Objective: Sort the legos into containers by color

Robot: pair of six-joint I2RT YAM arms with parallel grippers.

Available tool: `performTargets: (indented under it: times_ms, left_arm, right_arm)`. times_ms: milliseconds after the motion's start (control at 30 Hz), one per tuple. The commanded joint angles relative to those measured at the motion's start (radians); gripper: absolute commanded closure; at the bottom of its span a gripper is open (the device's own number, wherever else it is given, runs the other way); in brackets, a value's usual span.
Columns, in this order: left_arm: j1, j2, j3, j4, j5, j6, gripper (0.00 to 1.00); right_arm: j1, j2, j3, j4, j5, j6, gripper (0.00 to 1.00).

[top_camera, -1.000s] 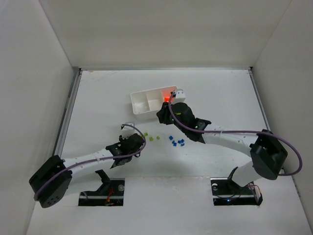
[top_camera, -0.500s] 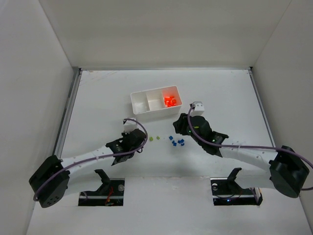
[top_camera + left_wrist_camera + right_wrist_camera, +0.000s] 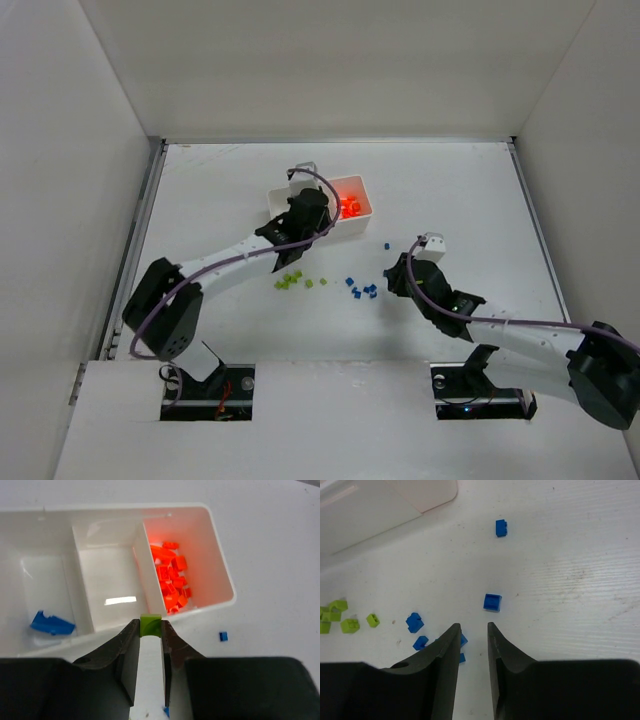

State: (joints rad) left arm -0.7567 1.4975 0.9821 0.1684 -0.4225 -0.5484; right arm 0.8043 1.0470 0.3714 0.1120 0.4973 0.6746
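Left gripper [image 3: 150,630]: pinches small yellow-green plastic brick [image 3: 150,621] over white three-compartment tray [image 3: 125,507].
Right gripper [image 3: 473,630]: fingers narrowly apart, empty.
Handling: probably light, rigid, slick; pinch across flat sides.

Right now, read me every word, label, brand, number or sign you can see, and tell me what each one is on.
None readable. The white tray, the orange bricks, the blue bricks, the green brick and the table show no print. Any marks on the brick studs are too small to read.
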Motion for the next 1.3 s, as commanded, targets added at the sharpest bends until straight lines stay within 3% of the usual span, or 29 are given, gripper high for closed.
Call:
performTargets:
  times_ms: [0,100,267,467,633,733,933,1133,1267]
  left_arm:
    - [0.047,0.111,0.116,0.054,0.019,0.057,0.86]
    - [0.067,0.211,0.19,0.049,0.01,0.076,0.83]
    - [0.073,0.302,0.268,0.023,0.001,0.088,0.76]
    - [0.067,0.288,0.259,0.022,-0.013,0.105,0.61]
    - [0.035,0.182,0.156,0.045,-0.019,0.108,0.61]
    - [-0.002,0.084,0.019,0.1,-0.021,0.09,0.61]
    - [-0.097,-0.124,-0.261,0.164,-0.07,0.038,0.62]
    - [-0.118,-0.341,-0.427,0.145,-0.091,0.013,0.62]
    - [-0.125,-0.469,-0.5,0.033,-0.091,-0.028,0.62]
  right_arm:
    - [-0.006,-0.025,-0.006,0.034,0.037,0.01,0.6]
    - [-0.004,-0.018,-0.006,0.043,0.033,-0.001,0.49]
    - [-0.02,0.025,0.014,0.037,0.029,0.0,0.46]
    - [-0.035,0.131,0.073,0.003,0.018,0.002,0.45]
    - [-0.043,0.218,0.132,-0.018,0.023,0.002,0.49]
    - [-0.044,0.268,0.172,-0.058,0.032,0.006,0.56]
    - [-0.061,0.372,0.256,-0.135,0.066,0.02,0.57]
    - [-0.063,0.459,0.323,-0.196,0.084,0.037,0.66]
    - [-0.063,0.501,0.36,-0.248,0.084,0.056,0.72]
